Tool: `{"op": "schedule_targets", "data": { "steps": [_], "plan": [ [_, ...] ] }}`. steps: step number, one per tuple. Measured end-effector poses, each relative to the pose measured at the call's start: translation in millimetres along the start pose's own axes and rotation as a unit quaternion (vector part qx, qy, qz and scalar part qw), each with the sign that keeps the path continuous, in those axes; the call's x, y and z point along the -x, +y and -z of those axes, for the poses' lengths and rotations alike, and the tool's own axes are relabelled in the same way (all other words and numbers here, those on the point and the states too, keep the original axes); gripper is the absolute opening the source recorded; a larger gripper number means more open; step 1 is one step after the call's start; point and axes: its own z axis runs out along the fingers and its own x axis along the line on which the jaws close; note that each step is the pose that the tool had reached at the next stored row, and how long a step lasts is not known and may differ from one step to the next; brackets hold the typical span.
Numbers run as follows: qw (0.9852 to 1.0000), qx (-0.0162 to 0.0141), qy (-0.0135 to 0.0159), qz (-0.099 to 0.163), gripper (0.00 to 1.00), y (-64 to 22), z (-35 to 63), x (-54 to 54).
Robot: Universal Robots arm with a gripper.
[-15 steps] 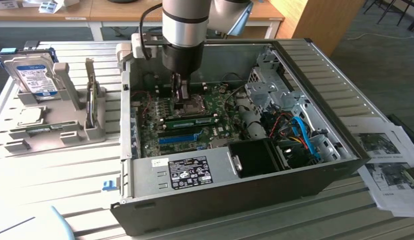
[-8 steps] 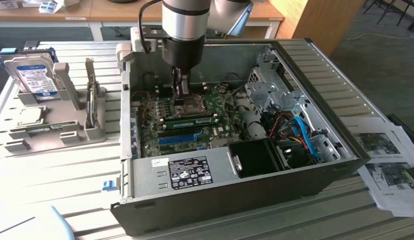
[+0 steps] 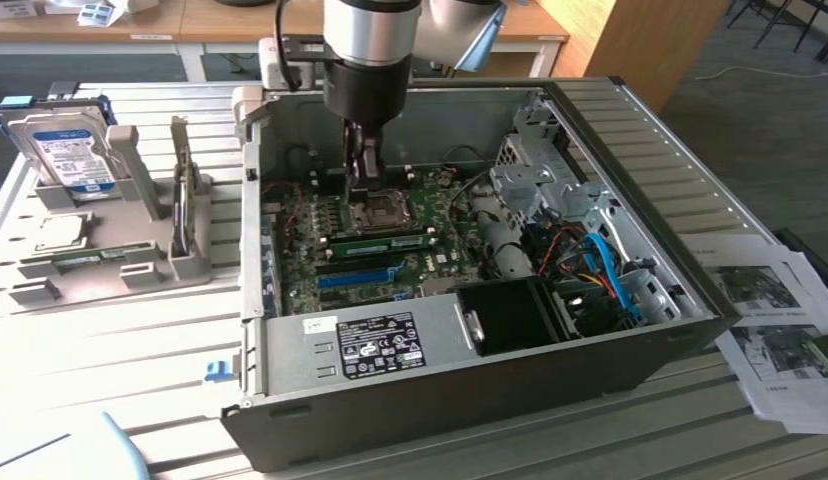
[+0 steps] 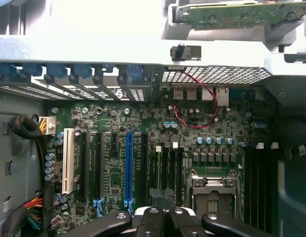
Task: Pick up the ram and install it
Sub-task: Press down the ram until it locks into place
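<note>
Computer case (image 3: pixel 428 370) lying open on its side on a slatted table (image 3: pixel 107 340), seen from above and filling the middle of the exterior view. My gripper (image 3: pixel 367 180) hangs down into the case from the top centre of that view. Its tip is just over the circuit board (image 3: pixel 301 250) on the case floor, close to the square silver processor socket (image 3: pixel 385 208).

My fingers (image 4: pixel 152 217) are pressed together with no gap between them, and I hold nothing. In the wrist view they sit over the narrow black slots beside the socket (image 4: pixel 214 190), with the long blue slot (image 4: pixel 128 168) a little further off. I judge I am closed like this so the tip can act as one blunt point in the tight space between parts.

The ram (image 3: pixel 381 243) is a long thin green stick lying level in a slot just below the socket in the exterior view. That places it just below my fingertips in the picture and near them. It looks seated in its slot, not loose, though I cannot tell if it is fully clipped in, or if my tip touches it.

At the exterior view's left, a grey holder (image 3: pixel 134 270) stands on the table with a hard drive (image 3: pixel 67 150) upright in it, well apart from me.
</note>
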Motion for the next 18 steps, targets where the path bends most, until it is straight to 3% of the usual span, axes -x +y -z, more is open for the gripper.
{"op": "schedule_targets", "data": {
  "steps": [18],
  "plan": [
    [1.0000, 0.0000, 0.0005, 0.000, 0.09, 1.0, 26.6, 0.2]
  ]
}}
